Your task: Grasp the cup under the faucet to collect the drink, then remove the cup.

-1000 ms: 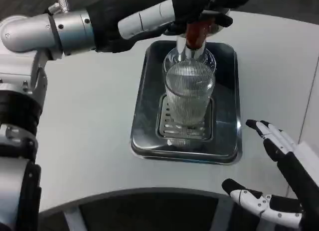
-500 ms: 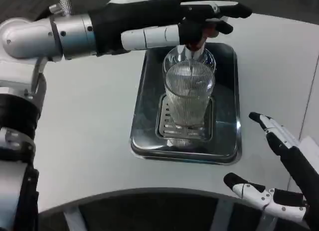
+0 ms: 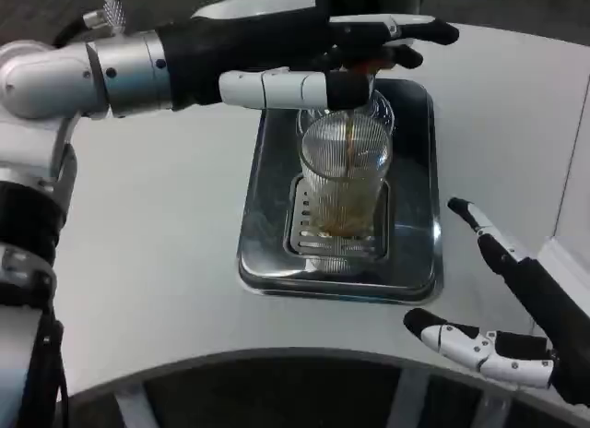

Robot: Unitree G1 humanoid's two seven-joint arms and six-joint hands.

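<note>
A clear ribbed glass cup (image 3: 344,179) stands upright on the slotted grate of a steel drip tray (image 3: 267,170). A thin brown stream of drink falls into the cup, and brown liquid sits at its bottom. My left hand (image 3: 323,54) reaches over the top of the cup and presses on the faucet's lever, which it mostly hides. My right hand (image 3: 502,308) hovers open at the lower right, to the right of the tray, fingers spread and touching nothing.
The tray sits in the middle of the white table (image 3: 157,216). The table's curved front edge runs along the bottom. The white piece at the far right is part of my right hand.
The drink has started to pour and brown liquid now collects in the cup. My left hand has pushed down over the faucet, hiding the red handle. My right hand shifted slightly left.
</note>
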